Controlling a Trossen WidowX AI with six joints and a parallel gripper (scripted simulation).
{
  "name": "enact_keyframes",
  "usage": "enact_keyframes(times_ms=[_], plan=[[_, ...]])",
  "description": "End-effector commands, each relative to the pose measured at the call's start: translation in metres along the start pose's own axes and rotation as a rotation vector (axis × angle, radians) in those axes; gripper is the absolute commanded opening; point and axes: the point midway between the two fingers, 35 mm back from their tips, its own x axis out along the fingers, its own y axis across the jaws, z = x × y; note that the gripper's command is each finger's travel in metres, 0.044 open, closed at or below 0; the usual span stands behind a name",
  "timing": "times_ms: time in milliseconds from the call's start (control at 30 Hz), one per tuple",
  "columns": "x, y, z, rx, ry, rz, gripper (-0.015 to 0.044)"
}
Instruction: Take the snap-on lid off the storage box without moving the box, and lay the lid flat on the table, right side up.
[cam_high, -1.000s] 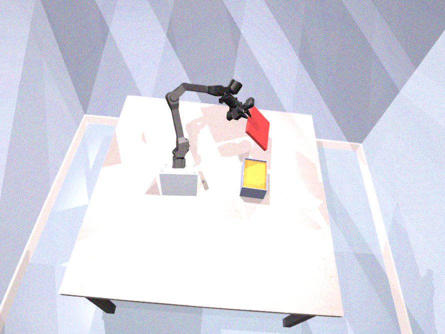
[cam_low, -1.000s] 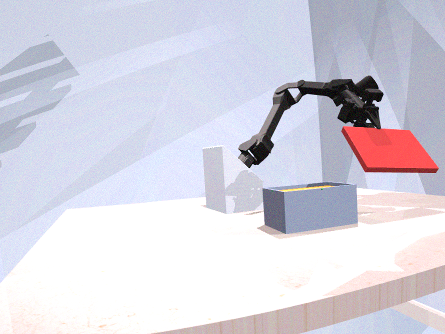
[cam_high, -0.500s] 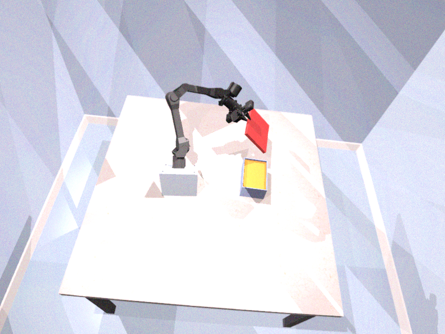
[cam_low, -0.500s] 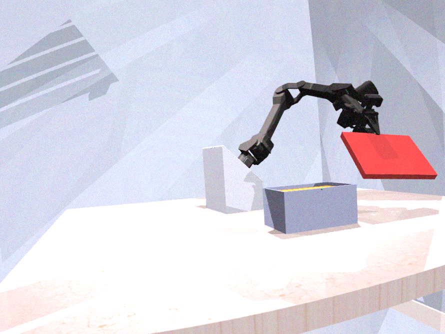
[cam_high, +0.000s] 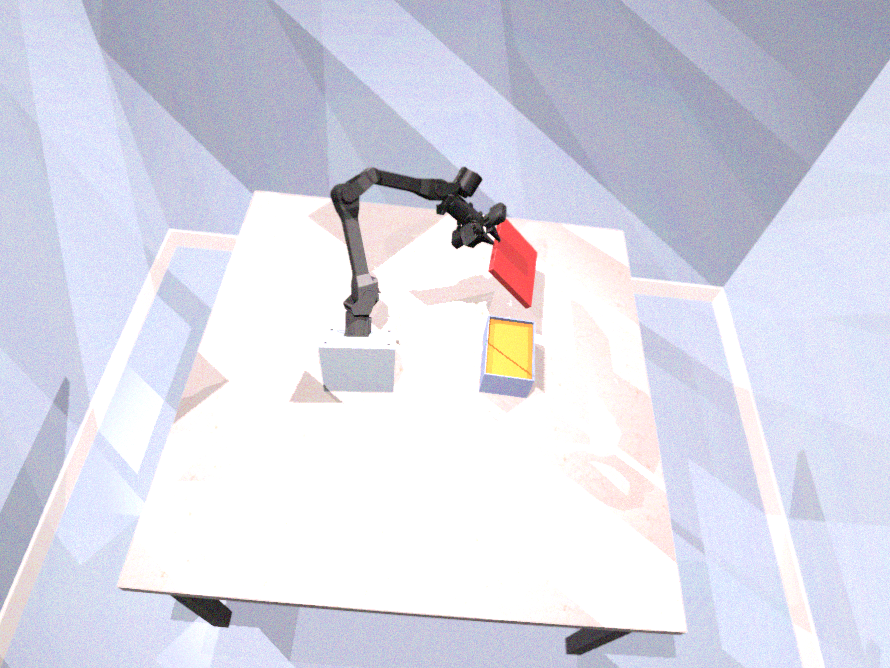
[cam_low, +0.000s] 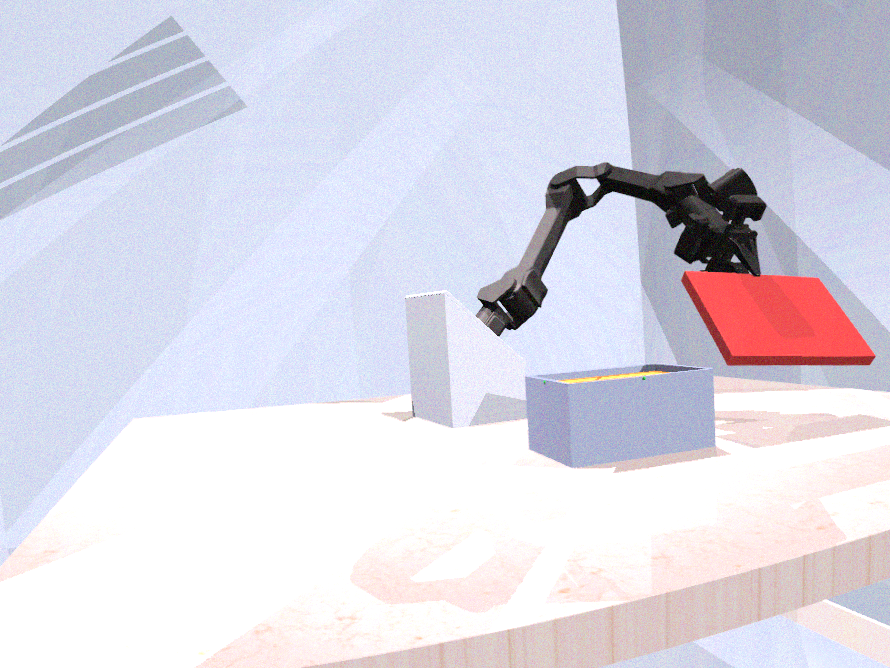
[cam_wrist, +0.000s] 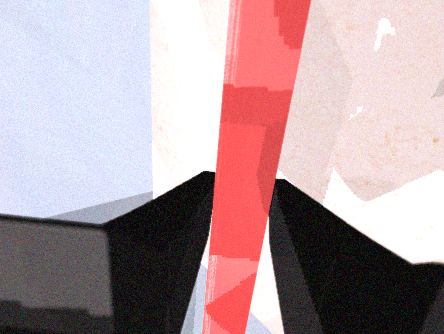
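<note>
The red lid (cam_high: 516, 264) (cam_low: 780, 319) (cam_wrist: 243, 170) hangs in the air, steeply tilted, beyond the box's far end in the top view. My gripper (cam_high: 496, 238) (cam_low: 753, 273) (cam_wrist: 244, 182) is shut on the lid's upper edge; in the wrist view a finger lies on each side of the red edge strip. The lid slopes down away from the fingers, clear of the table and apart from the box. The blue-grey storage box (cam_high: 507, 386) (cam_low: 641, 417) stands upright and open on the table, with a yellow-orange inside. The lid's underside is mostly hidden.
The white table (cam_high: 402, 503) (cam_low: 323, 503) carries the arm's grey-white wedge base (cam_high: 358, 368) (cam_low: 429, 359), left of the box in the top view. The table's far edge runs behind the gripper, and its right edge lies beyond the lid and box.
</note>
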Motion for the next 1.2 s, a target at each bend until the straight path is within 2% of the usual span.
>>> enact_keyframes(times_ms=[0, 1167], plan=[[0.001, 0.001, 0.001, 0.006, -0.005, 0.015, 0.0], [0.019, -0.02, 0.001, 0.008, -0.004, 0.015, 0.0]])
